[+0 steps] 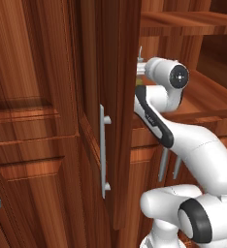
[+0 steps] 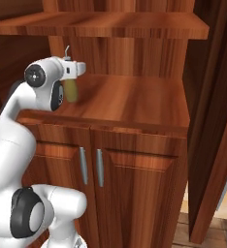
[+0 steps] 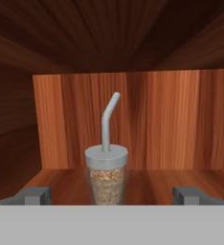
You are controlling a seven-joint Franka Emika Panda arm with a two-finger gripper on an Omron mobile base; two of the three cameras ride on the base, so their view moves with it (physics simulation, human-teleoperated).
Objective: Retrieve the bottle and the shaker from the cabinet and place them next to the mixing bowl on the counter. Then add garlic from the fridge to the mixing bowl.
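While reaching into the open niche of the cabinet (image 2: 135,109), still on the first step: fetching the bottle (image 3: 106,177), with nothing gripped yet. Tool (image 3: 112,195) spread wide and empty, one finger tip to each side of the bottle in the hand view, apparently not touching the glass. Bottle upright on the niche floor, well forward of the back wall, under the shelf (image 2: 110,24), its bent pale spout (image 3: 109,122) pointing up; in the right base view, partly hidden behind the robot's hand. Next move, judged from this: easing forward until the finger tips flank the body below the grey cap, closing squarely on the glass, then lifting straight up only a little and drawing back out, minding the spout against the shelf above. Risk of nudging the slim bottle over if the approach runs off centre. Counted: one bottle, one spout, one tool, one shelf, two lower door handles (image 2: 83,165), one long handle (image 1: 104,150) on the tall door.
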